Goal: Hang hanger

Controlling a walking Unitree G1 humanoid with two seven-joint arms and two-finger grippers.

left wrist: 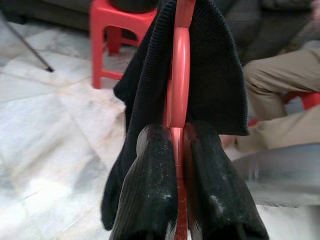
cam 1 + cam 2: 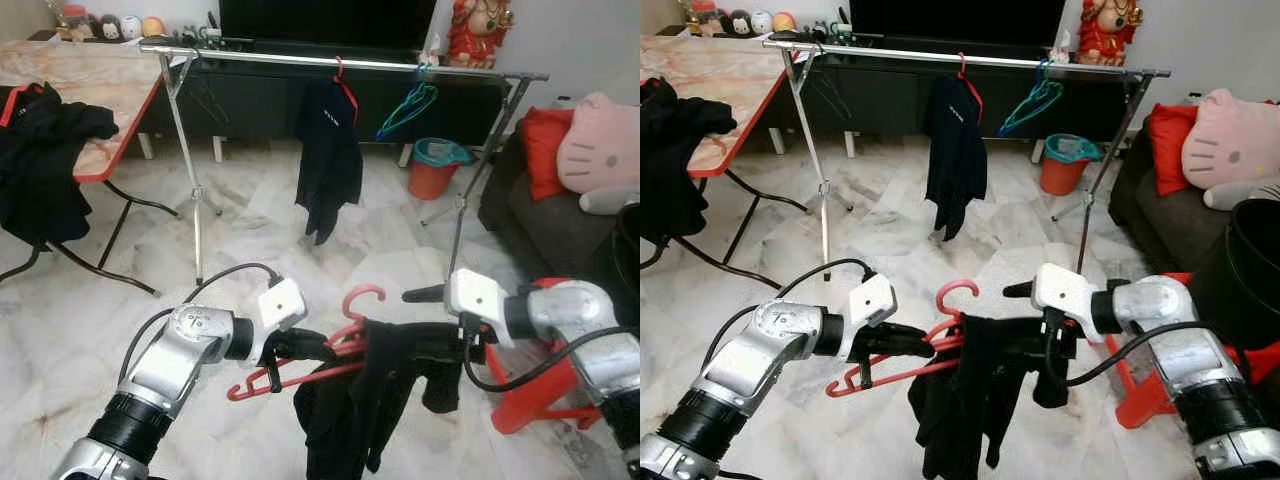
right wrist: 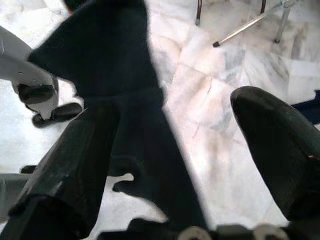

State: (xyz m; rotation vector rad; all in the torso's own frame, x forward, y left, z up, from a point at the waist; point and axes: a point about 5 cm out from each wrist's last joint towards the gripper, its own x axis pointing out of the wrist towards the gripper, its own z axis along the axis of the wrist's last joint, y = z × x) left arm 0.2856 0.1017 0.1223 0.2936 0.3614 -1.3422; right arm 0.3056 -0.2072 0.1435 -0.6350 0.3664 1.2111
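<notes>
The left tool (image 2: 290, 348) is clamped on the upper sloping arm of a red hanger (image 2: 335, 352); in the left wrist view its two fingers (image 1: 150, 190) press together on the red plastic, one on each side. The hanger is held in the air above the marble floor (image 2: 250, 240), tilted, with its hook (image 2: 362, 296) pointing up between the two arms. A black garment (image 2: 350, 410) is draped over the hanger and hangs down below it.

The right tool (image 2: 455, 350) sits at the other side of the garment, just beside the hanger's far end. In the right wrist view its fingers (image 3: 75, 165) stand apart, one against the black cloth and the other clear of it over the floor.

Farther off, a metal clothes rail (image 2: 340, 62) runs across the room on thin legs. On it hang another black garment on a red hanger (image 2: 328, 150) and, nearer the right end, empty teal hangers (image 2: 408, 108). A table (image 2: 90, 85) with a red edge stands at the left, with dark clothing (image 2: 40, 150) lying over its near corner. A red stool (image 2: 530, 395) stands by the right arm.
</notes>
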